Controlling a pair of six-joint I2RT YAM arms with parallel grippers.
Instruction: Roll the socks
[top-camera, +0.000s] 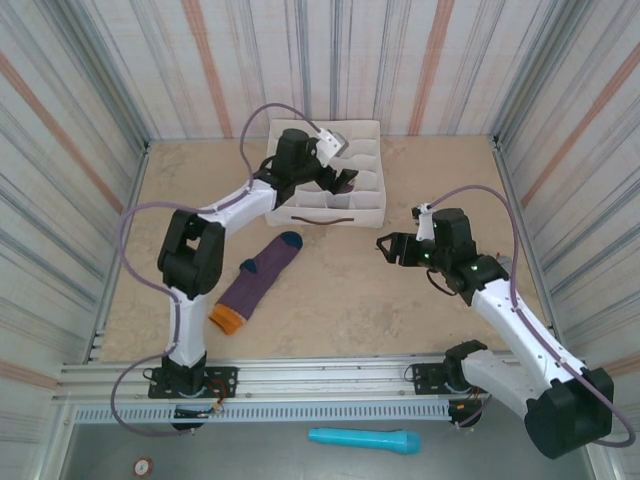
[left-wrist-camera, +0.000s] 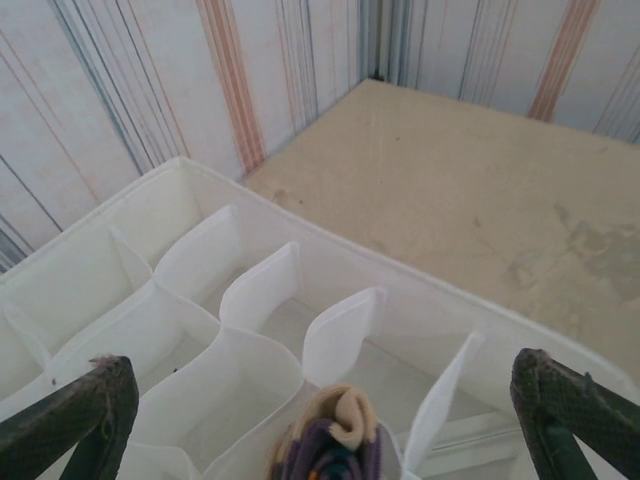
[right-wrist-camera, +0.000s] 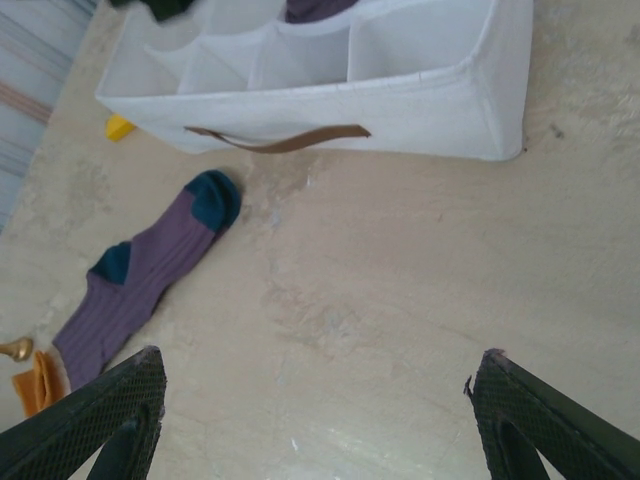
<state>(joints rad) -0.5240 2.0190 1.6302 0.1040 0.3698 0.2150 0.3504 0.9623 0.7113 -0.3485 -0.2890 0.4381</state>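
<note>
One purple sock (top-camera: 258, 281) with an orange cuff and dark teal toe and heel lies flat on the table, left of centre; in the right wrist view this flat sock (right-wrist-camera: 140, 272) is at the left. The other sock (left-wrist-camera: 335, 442) sits rolled up in a compartment of the white organizer box (left-wrist-camera: 200, 200). My left gripper (left-wrist-camera: 320, 365) hangs open just above it, fingers (left-wrist-camera: 80, 415) wide apart and clear of the roll. Over the box's middle in the top view is the left gripper (top-camera: 341, 182). My right gripper (top-camera: 393, 247) stands open over bare table, nothing between its fingertips (right-wrist-camera: 540, 405).
The white divided box (top-camera: 330, 205) with a brown strap handle (right-wrist-camera: 280, 140) stands at the back centre. A small yellow object (right-wrist-camera: 119, 126) lies by its left corner. Striped walls enclose the table. A blue object (top-camera: 363, 439) lies below the table's near rail.
</note>
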